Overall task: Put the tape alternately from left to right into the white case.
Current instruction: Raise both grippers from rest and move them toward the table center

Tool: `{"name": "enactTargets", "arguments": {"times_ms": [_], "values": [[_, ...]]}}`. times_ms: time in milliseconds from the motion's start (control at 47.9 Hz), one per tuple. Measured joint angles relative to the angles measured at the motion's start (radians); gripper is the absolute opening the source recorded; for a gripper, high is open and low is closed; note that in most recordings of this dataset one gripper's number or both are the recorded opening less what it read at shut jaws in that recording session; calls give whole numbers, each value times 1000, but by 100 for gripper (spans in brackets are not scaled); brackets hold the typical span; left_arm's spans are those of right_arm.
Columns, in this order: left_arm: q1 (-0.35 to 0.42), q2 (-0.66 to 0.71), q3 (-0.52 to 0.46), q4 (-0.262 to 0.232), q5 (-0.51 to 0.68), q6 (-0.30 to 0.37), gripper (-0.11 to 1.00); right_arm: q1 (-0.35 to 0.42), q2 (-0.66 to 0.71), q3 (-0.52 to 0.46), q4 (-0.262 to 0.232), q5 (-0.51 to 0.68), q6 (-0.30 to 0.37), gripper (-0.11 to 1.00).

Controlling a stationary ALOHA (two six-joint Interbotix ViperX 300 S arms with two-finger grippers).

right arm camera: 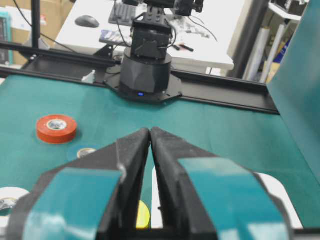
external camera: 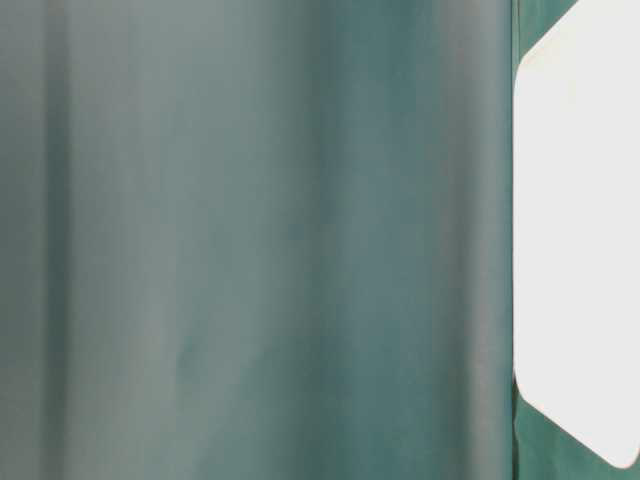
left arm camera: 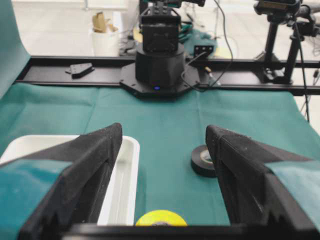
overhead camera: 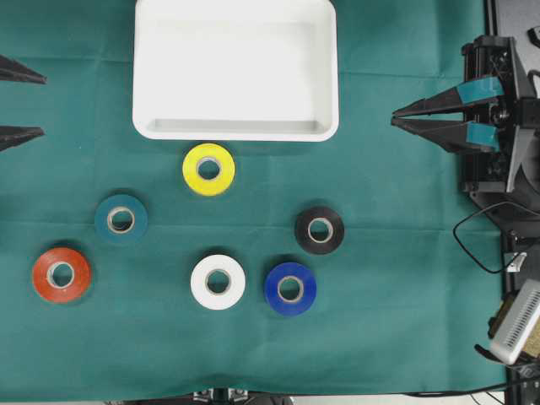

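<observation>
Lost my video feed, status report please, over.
Left gripper open, right gripper open, both empty. Six tape rolls on cloth, white case empty. Nothing in the way.

Overhead top-down; wrist views facing inward.

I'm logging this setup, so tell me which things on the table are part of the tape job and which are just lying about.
Job: yellow tape, teal tape, orange-red tape, white tape, blue tape, black tape, white case.
Lying about: black cable, grey device at the right edge.
</observation>
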Motion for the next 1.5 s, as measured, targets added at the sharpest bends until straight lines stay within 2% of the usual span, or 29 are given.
{"name": "enactTargets", "arguments": {"times_ms": [42,167,271,564,689,772,835,981,1065,1106,1315,1503], "values": [[-2,0,2,-2,2,2,22,-2,0,0,0,2,5,22],[-5,-3,17,-17,2,-5,-1,-8,0,14,0,0,12,0],[-9,-8,20,-18,2,-5,-9,-6,0,21,0,0,14,-5],[-14,-11,20,-18,11,-5,-10,-8,0,23,0,0,14,-5],[-23,-12,20,-18,14,2,-4,-8,9,23,0,2,14,-5],[-26,-12,20,-20,15,-2,7,-6,18,23,0,2,14,3],[-26,-11,21,-20,18,-3,20,-8,23,23,0,0,14,14],[-28,-9,23,-18,37,-6,62,-9,31,23,0,2,14,53],[-28,-9,23,-20,48,-6,64,-11,32,25,0,2,15,77],[-28,-9,21,-20,54,-6,64,-11,32,25,0,2,15,84],[-28,6,15,-21,84,-26,63,-11,49,23,0,12,15,84],[-28,64,-25,-23,163,-31,63,-21,141,-14,6,77,23,84]]}}
